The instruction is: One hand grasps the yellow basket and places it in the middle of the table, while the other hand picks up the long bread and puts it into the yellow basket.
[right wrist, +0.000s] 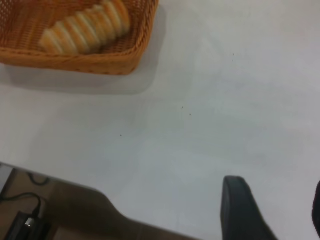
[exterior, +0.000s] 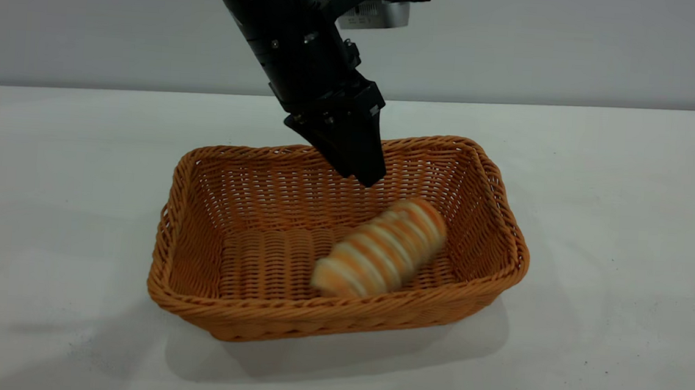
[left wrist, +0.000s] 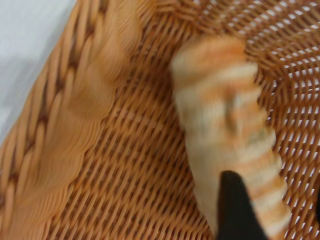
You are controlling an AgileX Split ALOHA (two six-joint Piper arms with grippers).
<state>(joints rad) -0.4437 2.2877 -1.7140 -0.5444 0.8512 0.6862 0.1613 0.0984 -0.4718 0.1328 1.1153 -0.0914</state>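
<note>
The yellow basket (exterior: 194, 282) stands on the white table (exterior: 626, 239), about mid-table. The long bread (exterior: 380, 249) lies inside it toward its right half, slanted, its outline smeared. My left gripper (exterior: 364, 172) hangs just above the bread, over the basket's floor. In the left wrist view the left gripper (left wrist: 275, 210) is open, with the bread (left wrist: 225, 115) on the basket floor (left wrist: 135, 170) below it and free of the fingers (left wrist: 235, 210). My right gripper (right wrist: 277, 210) is open and empty over bare table, away from the basket (right wrist: 75, 62) and the bread (right wrist: 85, 30).
In the right wrist view the table's edge (right wrist: 115, 200) runs close by, with floor and cables (right wrist: 25, 220) beyond it. A grey wall (exterior: 578, 46) stands behind the table.
</note>
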